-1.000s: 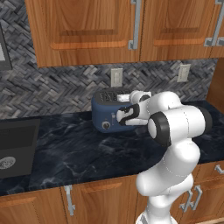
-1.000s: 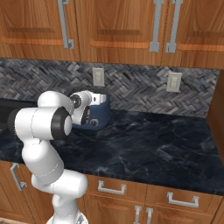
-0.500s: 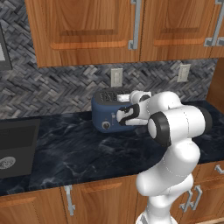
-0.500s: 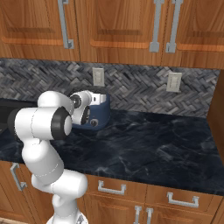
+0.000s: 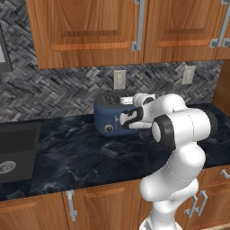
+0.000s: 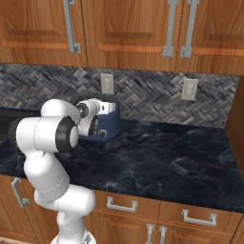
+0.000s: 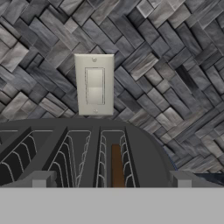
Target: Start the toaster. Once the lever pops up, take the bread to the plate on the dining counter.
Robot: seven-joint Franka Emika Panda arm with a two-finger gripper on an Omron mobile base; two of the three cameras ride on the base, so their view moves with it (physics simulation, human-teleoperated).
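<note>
one toaster (image 5: 109, 117), one bread (image 7: 116, 166) slice, four slots.

Brown bread (image 7: 116, 165) deep in the toaster (image 7: 83, 148) slot, below a wall switch (image 7: 94, 84).

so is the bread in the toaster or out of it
In. The hand view shows the bread standing on edge, sunk in a slot of the toaster.

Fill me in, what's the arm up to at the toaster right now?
The gripper sits against the front of the dark-blue toaster on the black worktop, about where the controls are. The hand view looks along the slotted top: a brown slice of bread sits down in one slot, with a wall switch on the backsplash behind. The fingers are open.
</note>
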